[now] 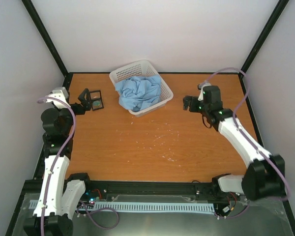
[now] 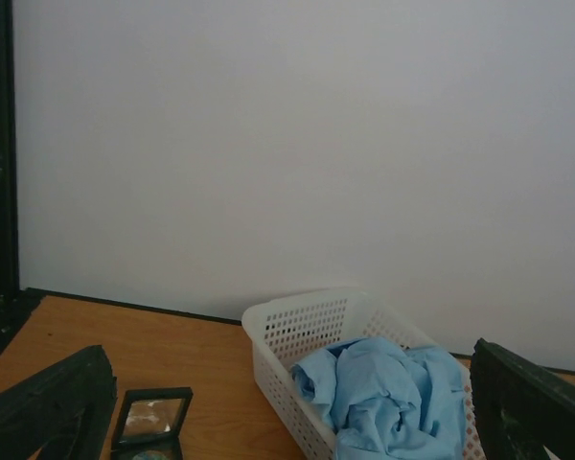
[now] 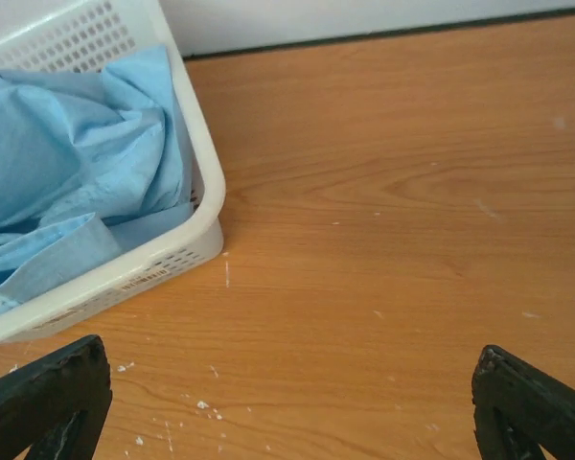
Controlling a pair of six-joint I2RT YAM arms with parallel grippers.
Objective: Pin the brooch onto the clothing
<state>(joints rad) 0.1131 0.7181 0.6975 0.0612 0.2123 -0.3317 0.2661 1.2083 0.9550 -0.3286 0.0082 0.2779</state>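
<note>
While one crumpled light blue shirt (image 1: pixel 139 92) fills one white mesh plastic basket (image 1: pixel 129 69), one black hinged box (image 1: pixel 92 99) sits left of the basket; left gripper (image 1: pixel 80 106) and right gripper (image 1: pixel 188 103) gape wide, empty.

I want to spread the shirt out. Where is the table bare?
The table is bare from the basket forward to the near edge. It is crowded far left, where the box sits by the left fingers.

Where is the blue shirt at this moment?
In the top view, the blue shirt lies crumpled inside the white mesh basket at the far middle of the table, to the right of the small black box.
</note>
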